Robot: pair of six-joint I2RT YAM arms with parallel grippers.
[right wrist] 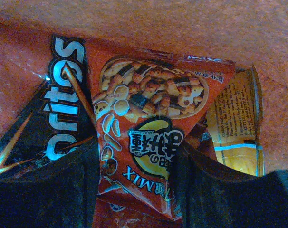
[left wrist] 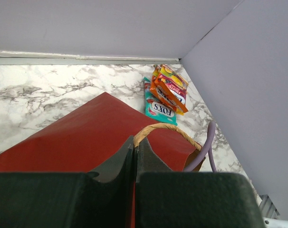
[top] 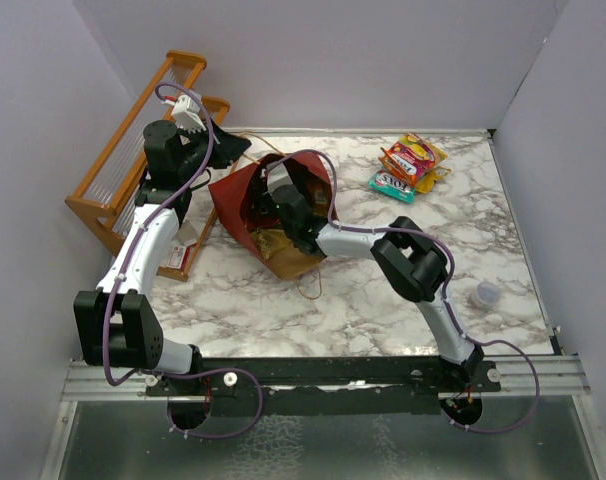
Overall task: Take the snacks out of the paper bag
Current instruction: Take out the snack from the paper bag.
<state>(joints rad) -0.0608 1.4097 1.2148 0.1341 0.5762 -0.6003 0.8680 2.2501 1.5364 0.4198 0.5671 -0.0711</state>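
Snack packet [right wrist: 148, 128] between right claw [right wrist: 134, 161], inside bag [right wrist: 182, 23]

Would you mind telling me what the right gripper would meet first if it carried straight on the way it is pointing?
Most likely the orange snack-mix packet, which lies directly ahead, between the fingers of the right gripper inside the paper bag, though depth is unclear.

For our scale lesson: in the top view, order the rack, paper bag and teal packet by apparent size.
1-2. Rack and paper bag: look near alike; each is partly hidden, so unranked.
3. Teal packet: clearly smallest.
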